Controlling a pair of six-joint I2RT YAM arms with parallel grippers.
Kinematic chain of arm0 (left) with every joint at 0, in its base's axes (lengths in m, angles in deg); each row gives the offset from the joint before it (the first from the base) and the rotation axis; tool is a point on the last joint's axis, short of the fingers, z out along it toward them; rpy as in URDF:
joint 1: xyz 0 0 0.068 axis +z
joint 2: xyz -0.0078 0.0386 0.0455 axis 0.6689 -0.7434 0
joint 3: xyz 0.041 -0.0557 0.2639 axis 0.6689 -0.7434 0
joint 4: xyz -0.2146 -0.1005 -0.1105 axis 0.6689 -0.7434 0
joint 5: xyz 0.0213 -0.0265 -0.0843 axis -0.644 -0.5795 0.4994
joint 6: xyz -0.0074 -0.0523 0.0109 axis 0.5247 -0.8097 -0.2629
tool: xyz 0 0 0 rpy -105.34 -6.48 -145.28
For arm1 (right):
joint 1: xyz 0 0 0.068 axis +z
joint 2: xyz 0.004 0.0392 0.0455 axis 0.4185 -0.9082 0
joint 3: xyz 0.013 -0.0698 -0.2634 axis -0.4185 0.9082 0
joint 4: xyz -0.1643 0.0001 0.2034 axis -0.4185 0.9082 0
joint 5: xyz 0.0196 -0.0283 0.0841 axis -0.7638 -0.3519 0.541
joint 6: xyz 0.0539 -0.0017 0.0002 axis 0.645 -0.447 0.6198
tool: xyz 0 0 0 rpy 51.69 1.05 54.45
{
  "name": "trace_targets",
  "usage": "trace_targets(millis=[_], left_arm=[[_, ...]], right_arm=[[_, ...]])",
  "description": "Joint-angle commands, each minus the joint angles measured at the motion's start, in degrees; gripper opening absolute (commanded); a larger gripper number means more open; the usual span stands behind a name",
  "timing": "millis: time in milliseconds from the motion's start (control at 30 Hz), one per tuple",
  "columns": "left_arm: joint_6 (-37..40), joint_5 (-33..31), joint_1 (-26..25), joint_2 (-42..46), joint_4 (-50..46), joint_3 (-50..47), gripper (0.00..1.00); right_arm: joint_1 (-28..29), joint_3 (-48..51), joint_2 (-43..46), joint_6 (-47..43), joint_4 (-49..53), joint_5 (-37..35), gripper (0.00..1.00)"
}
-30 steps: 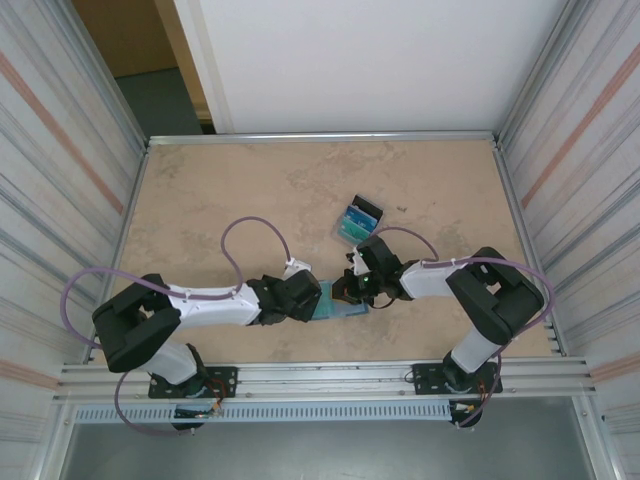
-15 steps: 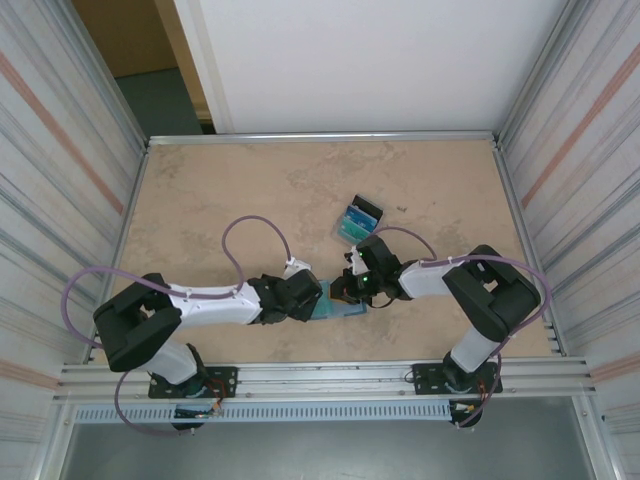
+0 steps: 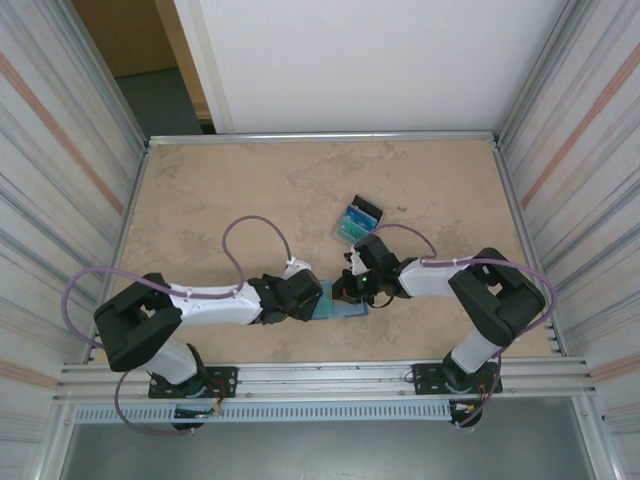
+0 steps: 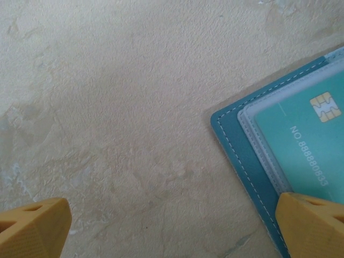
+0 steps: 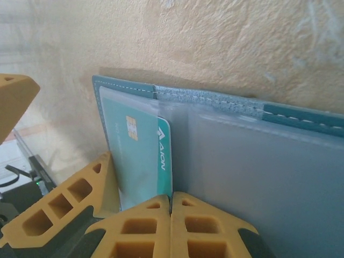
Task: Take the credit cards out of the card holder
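The card holder (image 3: 346, 309) lies open on the table between both grippers, its slate-blue border (image 4: 235, 134) and clear inner sleeves (image 5: 279, 172) showing. A teal credit card (image 5: 141, 156) with a gold chip sticks partway out of the left sleeve (image 4: 301, 129). My right gripper (image 5: 171, 201) is shut on that card's edge (image 3: 347, 292). My left gripper (image 4: 172, 228) is open (image 3: 322, 298); one of its fingers (image 4: 312, 220) rests on the holder's corner (image 5: 70, 215), and the other sits over bare table.
A small clear case of cards (image 3: 357, 222) in teal, blue and black lies on the tan table (image 3: 230, 190) just behind the right gripper. Metal rails edge the table, with corrugated walls at both sides.
The right arm has shifted very slightly; the holder and the left arm stay where they were.
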Motion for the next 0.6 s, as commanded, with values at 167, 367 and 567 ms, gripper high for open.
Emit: trace_targets(millis=[167, 367, 567], left_arm=[[-0.78, 0.25, -0.10, -1.44, 0.21, 0.55, 0.99], [-0.68, 0.06, -0.02, -1.50, 0.21, 0.47, 0.99], [-0.51, -0.01, -0.01, -1.68, 0.42, 0.56, 0.99]], right_arm=[[0.51, -2.40, 3.29, -4.19, 10.19, -5.96, 0.00], [0.14, -3.33, 4.50, -5.26, 13.59, -8.40, 0.00], [-0.10, -4.36, 3.85, -5.85, 16.72, -10.16, 0.00]])
